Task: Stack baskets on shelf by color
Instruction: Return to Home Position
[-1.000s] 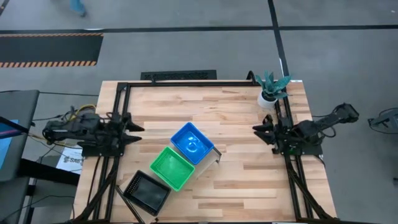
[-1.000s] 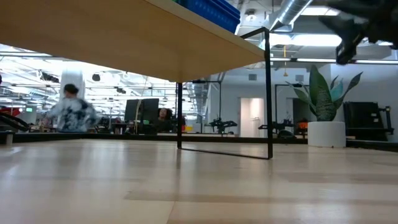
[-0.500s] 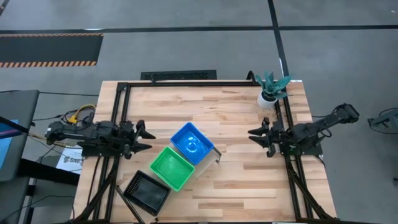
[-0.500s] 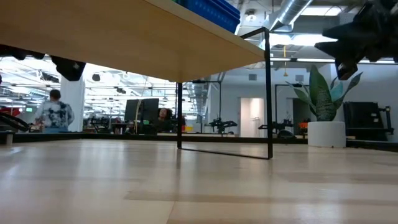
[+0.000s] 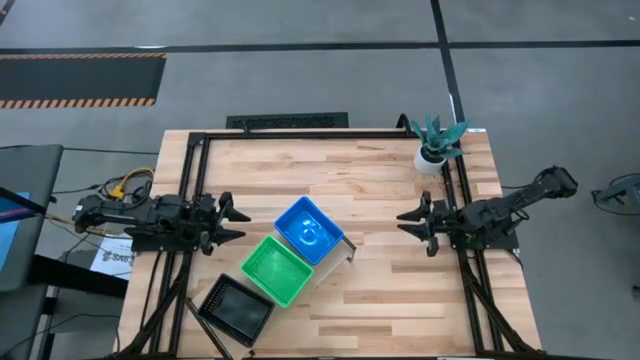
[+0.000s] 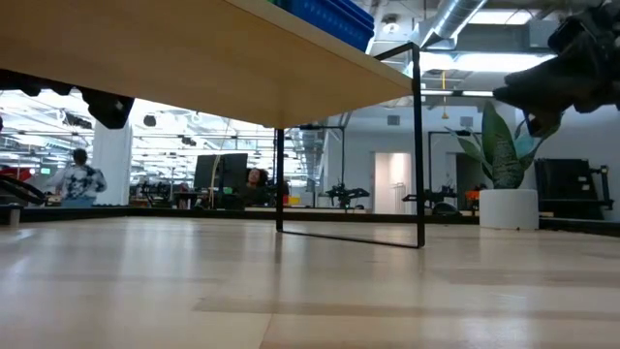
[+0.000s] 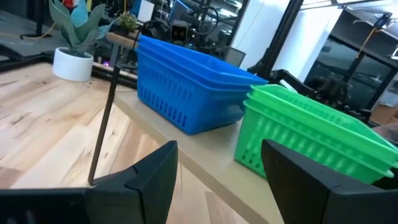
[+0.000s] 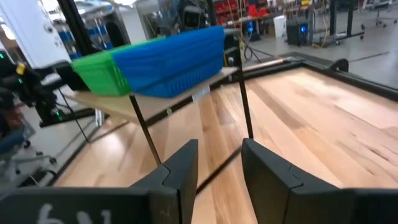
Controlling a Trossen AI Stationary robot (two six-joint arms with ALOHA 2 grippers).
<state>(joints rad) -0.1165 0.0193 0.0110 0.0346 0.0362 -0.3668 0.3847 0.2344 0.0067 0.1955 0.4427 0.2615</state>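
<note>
The left pincer (image 5: 238, 224) hangs over the left side of the tabletop (image 5: 380, 180), its fingers spread wide and holding nothing. The right pincer (image 5: 403, 222) faces it from the right side, fingers parted by a narrower gap, also empty. Between them the shelf (image 6: 194, 58) lies slantwise. From above it is nearly hidden under three stacks. The blue baskets (image 5: 308, 230) sit at the end nearest the right pincer, with the green baskets (image 5: 277, 269) just beside them in the middle. The black baskets (image 5: 235, 308) sit at the other end, off to the side of the left pincer. Only the high view shows the black stack clearly. Both wrist views add the nested rims of the blue and green stacks, standing on the pale plank. The low view looks under the plank and catches just a blue corner on top. It also shows a potted plant (image 6: 506, 165) on the right pincer's side and a person (image 6: 77, 179) far off in the room.
</note>
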